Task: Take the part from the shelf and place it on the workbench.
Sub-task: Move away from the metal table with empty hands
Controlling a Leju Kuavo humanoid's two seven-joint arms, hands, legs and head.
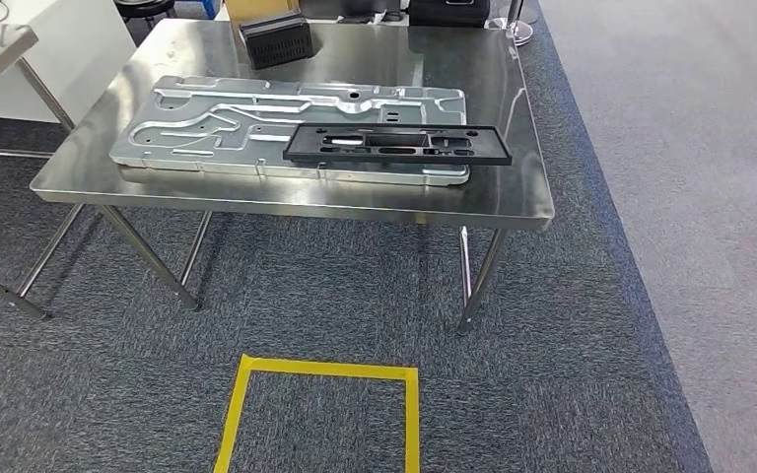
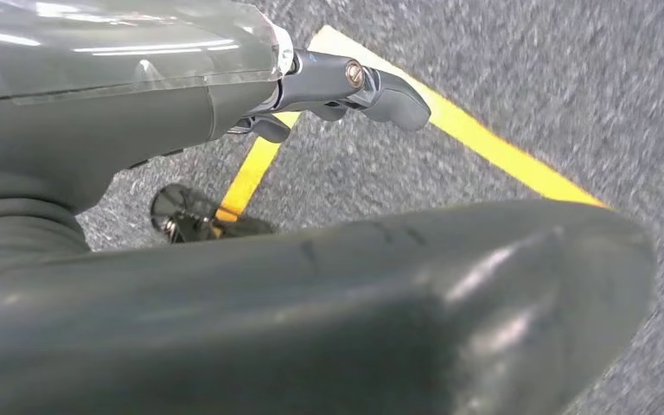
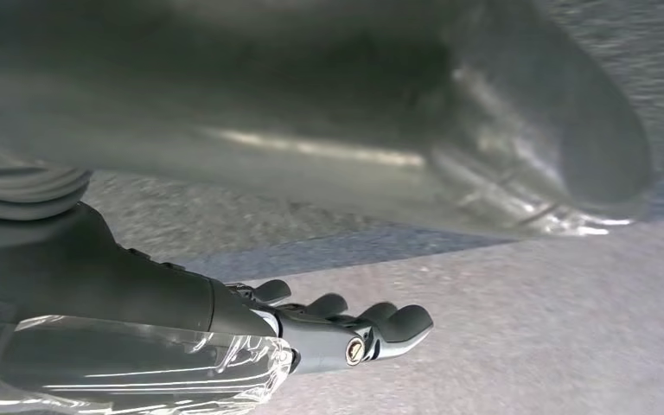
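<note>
Already the black part lies on the surface, long axis left to right, atop a silver plate, well ahead of both hanging arms. Left hand and right hand hold nothing, fingers loosely extended. No shelf shows.

A dark ribbed box, perhaps a heat sink, stands at the far edge. On the grey carpet nearby lies a square of yellow tape. A white table stands at left.
</note>
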